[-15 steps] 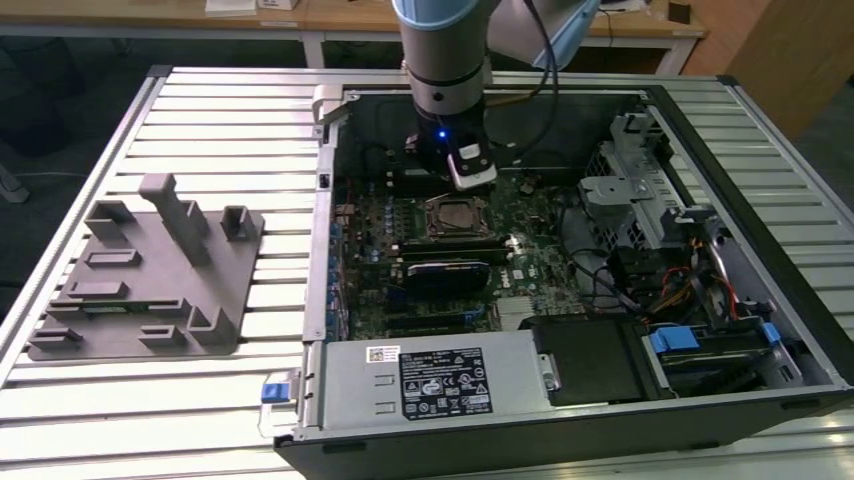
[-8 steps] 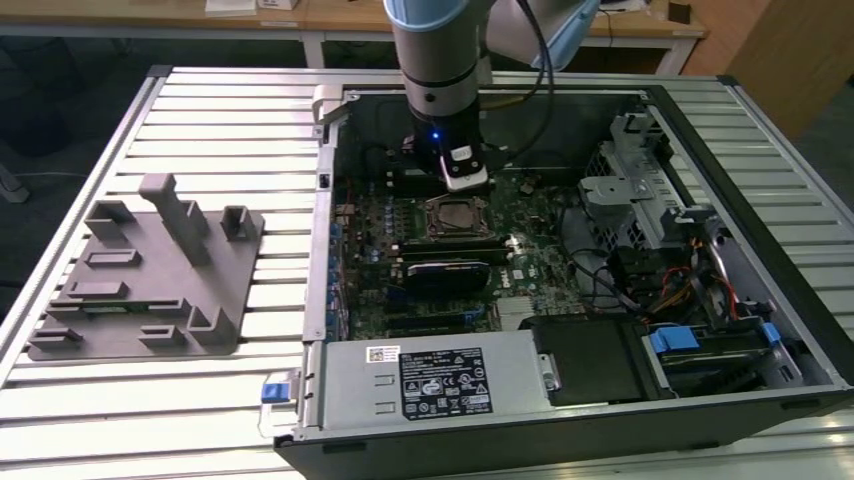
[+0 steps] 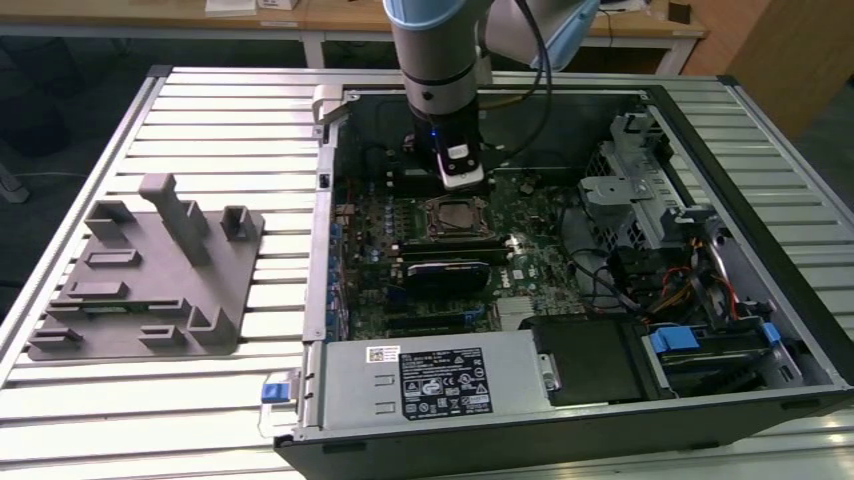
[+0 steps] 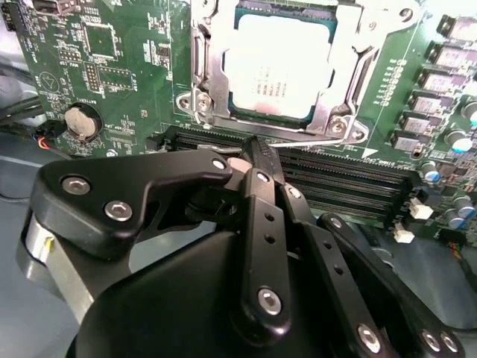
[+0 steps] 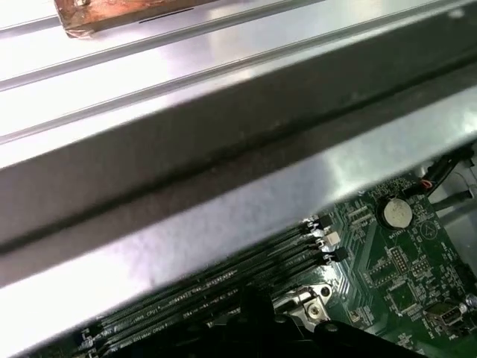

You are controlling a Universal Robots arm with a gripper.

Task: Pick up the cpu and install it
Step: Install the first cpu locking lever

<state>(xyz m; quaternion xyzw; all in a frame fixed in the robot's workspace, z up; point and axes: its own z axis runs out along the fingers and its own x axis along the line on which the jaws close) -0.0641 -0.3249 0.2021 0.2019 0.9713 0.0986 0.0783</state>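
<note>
Inside the open computer case (image 3: pixel 561 400), lying on its side on the slatted metal worktop (image 3: pixel 200 110), we see the arm (image 3: pixel 438 60) reaching straight down over the green motherboard (image 3: pixel 534 265). Its claw (image 3: pixel 461 180) hangs just above the board, beside the socket (image 3: pixel 450 215).

The cpu (image 4: pixel 279 71) sits flat in the socket's metal frame (image 4: pixel 205 82), silver top up, squarely seated; in the exterior view it shows as a small pale square (image 3: pixel 451 213) within the dark frame. The thin wire lever (image 4: pixel 335 142) runs along the frame's edge nearest the memory slots (image 4: pixel 343 183).

In the second wrist view the claw (image 4: pixel 250 149) has its black fingers (image 4: pixel 257 160) drawn together to a narrow tip with nothing between them. That tip hovers over the memory slots, just beside the socket frame and the lever; we cannot tell whether it touches either.

A round coin battery (image 4: pixel 80 123) sits on the board, apart from the socket. On the exterior view's left, well apart from the case, a grey plastic fixture tray (image 3: pixel 140 290) rests on the worktop.
</note>
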